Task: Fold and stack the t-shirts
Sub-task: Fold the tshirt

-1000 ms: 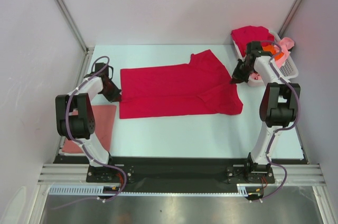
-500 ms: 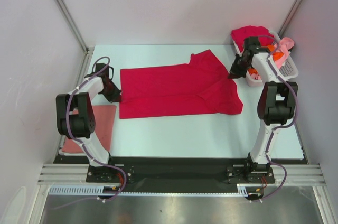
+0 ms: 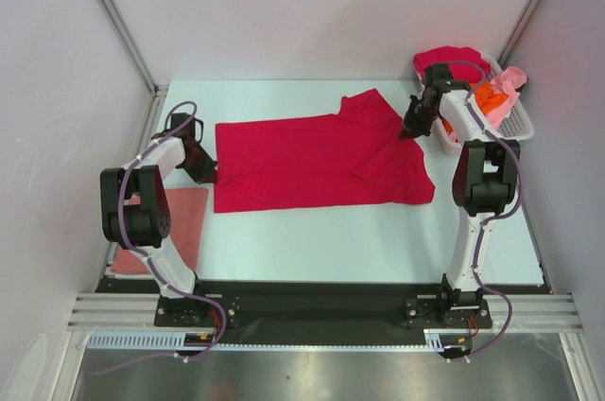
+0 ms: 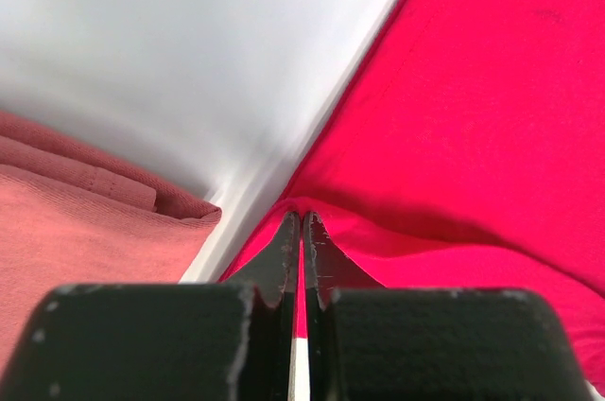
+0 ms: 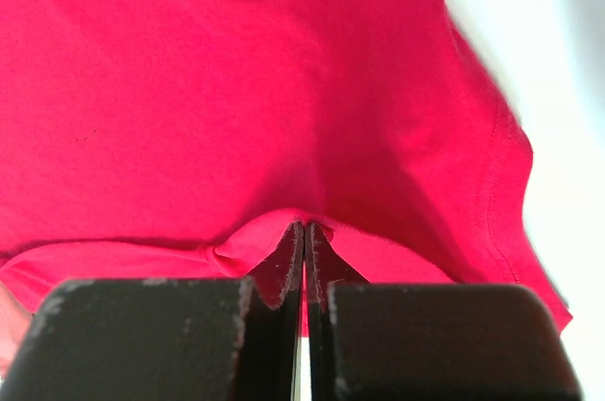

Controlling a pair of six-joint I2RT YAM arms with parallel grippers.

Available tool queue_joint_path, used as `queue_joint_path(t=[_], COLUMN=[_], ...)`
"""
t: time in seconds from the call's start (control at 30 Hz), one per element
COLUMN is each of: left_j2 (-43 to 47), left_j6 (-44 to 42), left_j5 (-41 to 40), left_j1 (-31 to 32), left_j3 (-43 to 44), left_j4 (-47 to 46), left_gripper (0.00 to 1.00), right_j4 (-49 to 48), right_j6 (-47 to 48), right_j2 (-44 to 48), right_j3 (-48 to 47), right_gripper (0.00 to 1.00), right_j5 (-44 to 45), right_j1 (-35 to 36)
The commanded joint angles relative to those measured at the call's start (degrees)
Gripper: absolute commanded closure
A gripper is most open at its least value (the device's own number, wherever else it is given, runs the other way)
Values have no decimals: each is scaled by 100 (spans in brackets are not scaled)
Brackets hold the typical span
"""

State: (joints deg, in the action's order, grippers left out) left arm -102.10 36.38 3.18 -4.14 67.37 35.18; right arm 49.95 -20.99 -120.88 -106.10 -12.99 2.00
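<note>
A crimson red t-shirt (image 3: 312, 160) lies spread across the table's middle. My left gripper (image 3: 210, 172) is shut on its left edge; the wrist view shows the cloth (image 4: 454, 136) pinched between the fingers (image 4: 284, 259). My right gripper (image 3: 406, 133) is shut on the shirt's right side, the sleeve end, and lifts a fold (image 5: 284, 136) of it. A folded dusty salmon pink t-shirt (image 3: 180, 226) lies at the near left and also shows in the left wrist view (image 4: 66, 221). Another red shirt (image 3: 449, 62), an orange one (image 3: 487, 94) and a light pink one (image 3: 510, 79) sit in the basket.
A white slotted plastic basket (image 3: 515, 122) stands at the back right, close behind my right arm. Grey walls enclose the table (image 3: 312, 240) on the left, back and right.
My right gripper has moved to the left, dragging the shirt's right sleeve edge inward over the shirt. My left gripper has stayed in place.
</note>
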Motion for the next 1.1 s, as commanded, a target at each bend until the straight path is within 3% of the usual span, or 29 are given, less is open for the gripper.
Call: queue_joint_path(t=[0.0, 0.37, 0.5, 0.57, 0.67, 0.8, 0.93, 1.07], left_j2=[33, 50, 112, 190, 392, 1033, 2033, 2738], left_j6=[-79, -70, -79, -131, -254, -465, -579, -509], left_j5=[-81, -203, -309, -537, -730, -793, -443, 277], left_j1=[19, 27, 27, 19, 27, 80, 334, 660], left_j3=[100, 109, 153, 180, 267, 145, -346, -1260], left_j4=[-55, -55, -29, -2, 103, 165, 104, -204], left_gripper=[98, 96, 79, 70, 49, 32, 31, 33], right_j4=[120, 137, 155, 225, 829, 1042, 683, -72], right_j6=[86, 113, 122, 218, 472, 806, 632, 263], right_j2=[-85, -252, -445, -594, -823, -333, 1026, 2283], right_j3=[-262, -464, -613, -814, -1403, -1414, -203, 2253], right_gripper=[100, 100, 95, 86, 79, 63, 51, 48], right_j5=[-1, 25, 8, 25, 314, 920, 695, 132], right_j1=[2, -59, -59, -59, -68, -85, -358, -656])
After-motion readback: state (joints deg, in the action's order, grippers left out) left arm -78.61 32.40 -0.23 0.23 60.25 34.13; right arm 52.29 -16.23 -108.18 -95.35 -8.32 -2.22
